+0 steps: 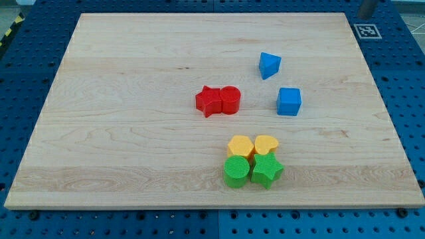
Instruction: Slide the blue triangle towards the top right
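Camera view: blue triangle (269,65) is seen just above blue cube (289,101) on the tabletop (133,133); my tip is at the top right edge, off the board, state can't be told.

Your wooden board (133,133) carries the blue triangle (269,65); below it the blue cube (289,101), left the touching red star (208,101) and red cylinder (230,99), farther below four clustered yellow and green blocks (252,161).

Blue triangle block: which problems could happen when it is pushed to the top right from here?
1. My tip is off the board at the top right, so it must first get round to the block's other side.
2. The blue triangle block lies close to the blue cube block; an approach from below right may knock the cube.
3. A push on its slanted sides may turn it rather than slide it.
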